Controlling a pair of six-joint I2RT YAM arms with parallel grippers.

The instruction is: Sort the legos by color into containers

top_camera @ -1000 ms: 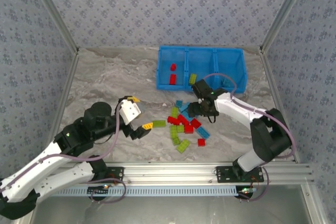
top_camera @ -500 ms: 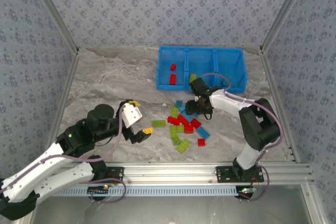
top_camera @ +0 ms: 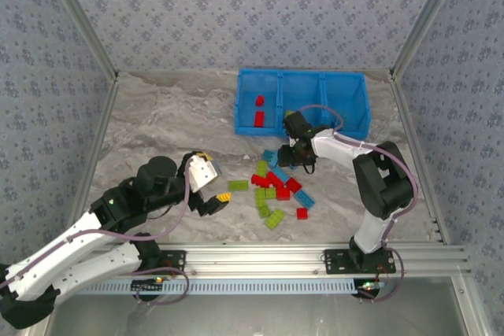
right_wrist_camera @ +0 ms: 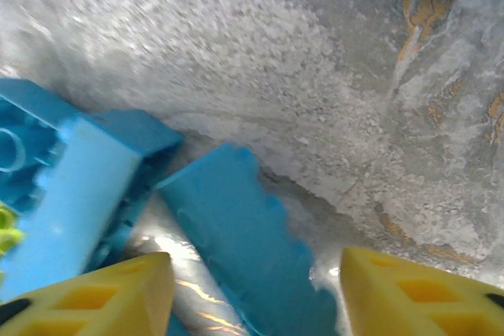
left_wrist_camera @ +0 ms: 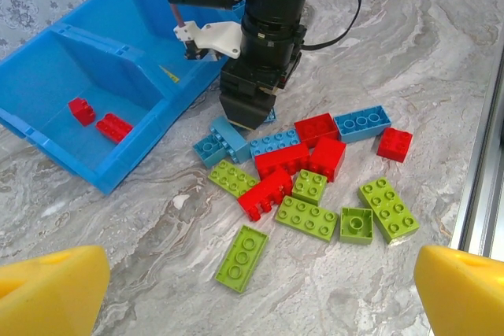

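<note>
Yellow-tipped left gripper (left_wrist_camera: pixel 256 293) is spread wide and empty; we judge it is waiting clear of the work. Just ahead of it lie the heaped legos (left_wrist_camera: pixel 311 186). Beyond them the right gripper (right_wrist_camera: pixel 256 293) straddles a light blue brick (right_wrist_camera: pixel 236 226), jaws not yet closed, likely lining up a pinch. Past it, the bin (left_wrist_camera: pixel 118 155) holds two red bricks (left_wrist_camera: pixel 98 120).

Two red legos (top_camera: pixel 258 118) in blue bin (top_camera: pixel 346 75)

Floral grey-blue walls (top_camera: pixel 236 5) are enclosing a marbled grey tabletop (top_camera: pixel 169 120); an aluminium rail (top_camera: pixel 260 257), seemingly slotted, is edging the bottom.
</note>
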